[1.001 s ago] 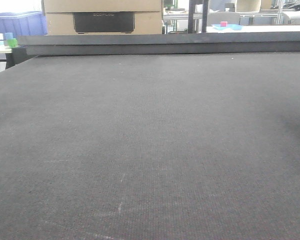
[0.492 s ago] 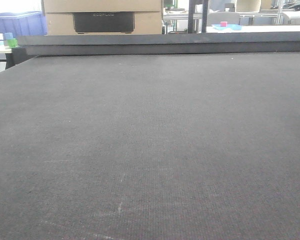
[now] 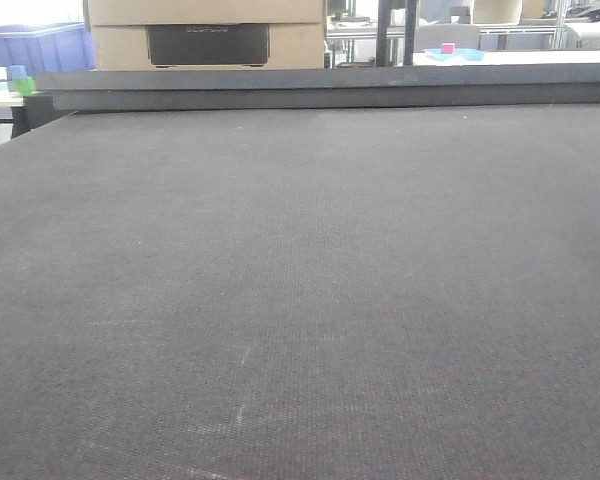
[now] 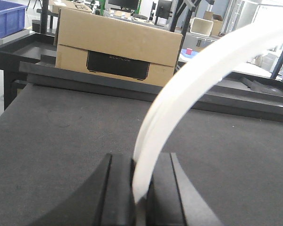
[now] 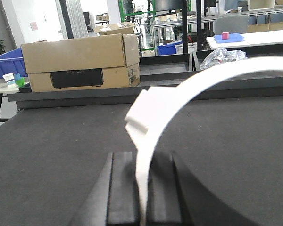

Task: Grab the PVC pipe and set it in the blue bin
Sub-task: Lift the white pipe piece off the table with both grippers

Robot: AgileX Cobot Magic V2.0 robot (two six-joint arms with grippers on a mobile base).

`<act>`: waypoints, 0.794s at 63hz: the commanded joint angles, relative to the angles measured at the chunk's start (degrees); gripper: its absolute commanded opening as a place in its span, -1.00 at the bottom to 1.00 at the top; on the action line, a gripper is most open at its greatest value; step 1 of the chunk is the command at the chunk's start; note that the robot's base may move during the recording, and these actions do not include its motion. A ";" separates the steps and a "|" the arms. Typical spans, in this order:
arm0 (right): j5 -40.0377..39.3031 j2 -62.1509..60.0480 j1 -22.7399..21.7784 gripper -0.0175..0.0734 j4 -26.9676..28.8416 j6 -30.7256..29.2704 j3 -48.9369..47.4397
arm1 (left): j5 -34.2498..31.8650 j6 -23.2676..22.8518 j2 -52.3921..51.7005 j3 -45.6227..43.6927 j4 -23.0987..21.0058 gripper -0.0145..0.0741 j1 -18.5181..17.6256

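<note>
In the left wrist view, my left gripper (image 4: 140, 162) is shut on one end of the PVC pipe (image 4: 188, 80), a slim white arc that sweeps up and to the right out of frame. My right gripper (image 5: 142, 160) is shut on a white curved PVC pipe (image 5: 179, 94) with a squared tab on its left side. I cannot tell whether both hold the same piece. Both grippers hang above the dark table mat (image 3: 300, 300). A blue bin (image 4: 7, 16) stands beyond the table's far left corner, and also shows as the blue bin (image 3: 35, 45) in the front view. Neither pipe nor grippers show in the front view.
A cardboard box (image 4: 115, 49) sits behind the table's raised far edge (image 3: 330, 88). A white table with a pink cube (image 5: 225, 36) on a blue tray stands at the back right. Small cups (image 5: 14, 79) stand at the far left.
</note>
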 commanded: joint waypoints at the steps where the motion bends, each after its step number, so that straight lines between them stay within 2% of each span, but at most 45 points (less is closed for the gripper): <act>1: -0.93 -0.30 0.10 -0.98 -0.58 -0.52 -0.04 | -1.61 -0.52 -0.30 -0.12 -0.38 -0.92 0.01; 50: -0.93 -0.30 0.10 -0.98 -0.58 -0.52 -0.04 | -1.61 -0.52 -0.30 -0.12 -0.38 -0.92 0.01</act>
